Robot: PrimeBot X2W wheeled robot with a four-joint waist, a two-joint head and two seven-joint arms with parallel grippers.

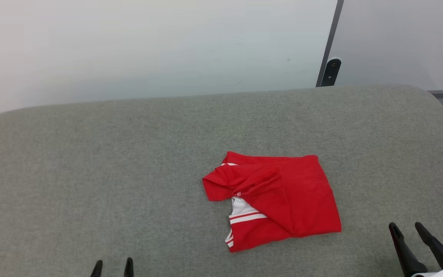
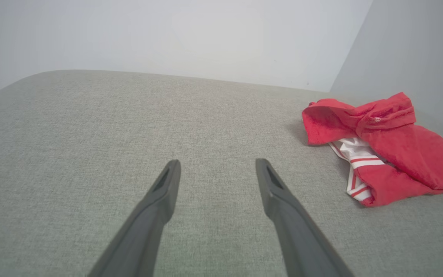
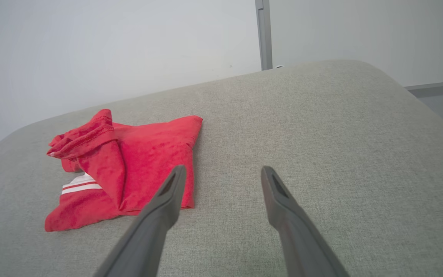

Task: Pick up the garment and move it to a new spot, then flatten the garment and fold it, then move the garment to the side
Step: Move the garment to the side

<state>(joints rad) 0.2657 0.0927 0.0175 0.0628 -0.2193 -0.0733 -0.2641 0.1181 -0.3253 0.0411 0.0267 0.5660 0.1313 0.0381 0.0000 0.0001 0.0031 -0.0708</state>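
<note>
One garment (image 1: 283, 200), red, lies in a rough folded packet on the grey upholstered surface (image 1: 90, 154). In the head view it sits a bit right of centre, toward the near side. The right part is a fairly flat red panel. The left part is messier: a red flap is bunched and turned over on top, and a white patch with red-and-white stripes shows under it at the near-left edge. Nothing touches it.

Right gripper (image 1: 406, 227) is at lower right, fingers spread wide and empty. It's near the packet's near-right corner but apart from it; in its wrist view the garment lies left of the fingers.

Left gripper (image 1: 113, 267) is at the bottom edge, tips only in the head view. Its wrist view shows the fingers wide apart, holding nothing, over bare fabric well apart from the garment.

Behind the surface is a pale wall (image 1: 148, 46) with a dark vertical strip (image 1: 331, 38) and a black fitting (image 1: 333, 65) at its foot.
</note>
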